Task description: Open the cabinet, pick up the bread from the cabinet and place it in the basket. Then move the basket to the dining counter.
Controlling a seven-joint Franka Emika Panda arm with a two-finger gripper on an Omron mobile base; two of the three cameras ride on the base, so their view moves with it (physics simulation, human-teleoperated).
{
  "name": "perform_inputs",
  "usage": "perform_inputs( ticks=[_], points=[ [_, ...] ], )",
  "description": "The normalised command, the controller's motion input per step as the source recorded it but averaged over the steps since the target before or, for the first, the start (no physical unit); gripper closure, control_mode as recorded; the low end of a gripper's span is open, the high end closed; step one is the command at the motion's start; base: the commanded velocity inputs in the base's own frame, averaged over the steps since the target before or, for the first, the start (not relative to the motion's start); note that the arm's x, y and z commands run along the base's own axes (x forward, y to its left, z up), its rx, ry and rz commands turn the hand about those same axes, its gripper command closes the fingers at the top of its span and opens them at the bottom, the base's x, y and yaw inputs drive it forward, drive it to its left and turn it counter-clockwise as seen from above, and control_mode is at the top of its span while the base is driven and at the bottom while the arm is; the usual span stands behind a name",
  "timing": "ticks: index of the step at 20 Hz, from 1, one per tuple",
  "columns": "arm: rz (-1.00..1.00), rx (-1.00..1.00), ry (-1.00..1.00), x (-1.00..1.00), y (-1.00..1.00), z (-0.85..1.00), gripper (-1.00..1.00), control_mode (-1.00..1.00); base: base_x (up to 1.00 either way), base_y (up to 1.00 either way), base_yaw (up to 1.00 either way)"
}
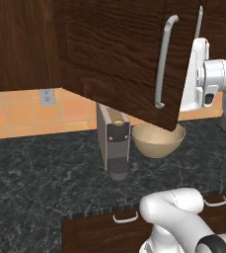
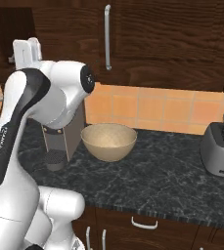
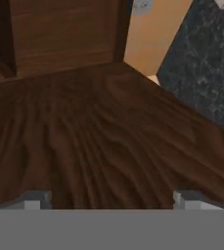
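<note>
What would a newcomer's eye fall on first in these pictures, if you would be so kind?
Probably the cabinet door, swung out over the black counter, with the arm's hand just past its free edge. Below it the basket sits beside the coffee machine. In the hand view the gripper stands open against dark wood.

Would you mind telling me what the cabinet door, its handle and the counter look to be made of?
Cabinet door: dark brown wood or veneer, matte, with a wavy grain.
Handle: probably brushed metal, a pale grey curved bar with a soft sheen.
Counter: likely polished granite, black with grey speckles and veins.
</note>
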Motion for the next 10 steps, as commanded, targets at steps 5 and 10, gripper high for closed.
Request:
perform_inputs(
  ticks=[5,10],
  points=[
    [0.31,0.03,0.00,-0.77,1.00,-0.09,-1.00,-1.00,0.00,0.00,0.00],
    [0.01,-0.05,-0.08,-0.09,1.00,-0.05,-1.00,-1.00,0.00,0.00,0.00]
  ],
)
